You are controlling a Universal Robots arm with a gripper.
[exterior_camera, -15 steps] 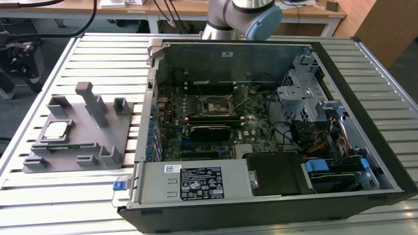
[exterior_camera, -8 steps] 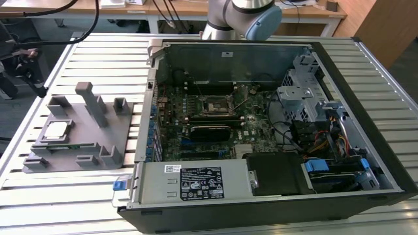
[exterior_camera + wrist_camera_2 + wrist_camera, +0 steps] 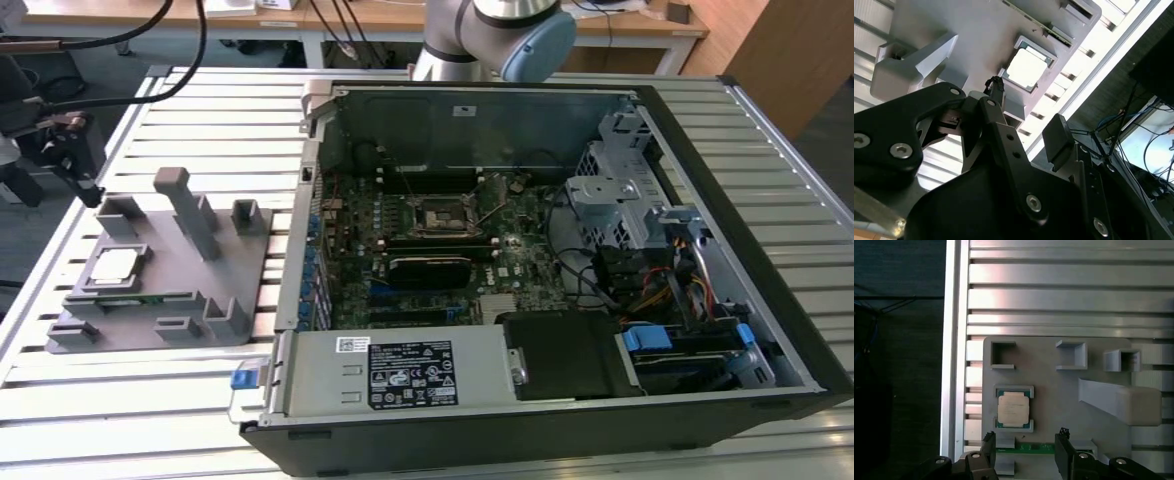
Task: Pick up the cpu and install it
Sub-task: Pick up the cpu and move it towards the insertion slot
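The gripper (image 3: 1025, 438) hangs over the grey fixture (image 3: 1054, 390) with its two black fingers (image 3: 1062, 440) spread wide apart and nothing between them. It touches nothing that I can make out. In the first wrist view the fingertips stand to either side of a narrow green memory stick (image 3: 1029, 447) that lies in a slot of the fixture, just beside the cpu's pocket.

The cpu (image 3: 1013, 408) lies flat in a shallow framed pocket, pale metal top up. It sits close to the fixture's edge that runs along the edge of the table (image 3: 134, 400). It is clear of both fingers.

From the exterior view, the fixture sits by the table's edge on the exterior view's left, with the cpu (image 3: 118, 263) showing as a light square on it. The open computer case (image 3: 774, 250) takes up the middle of the table, well apart from the cpu. The dark square socket (image 3: 438, 215) sits on the board inside it.
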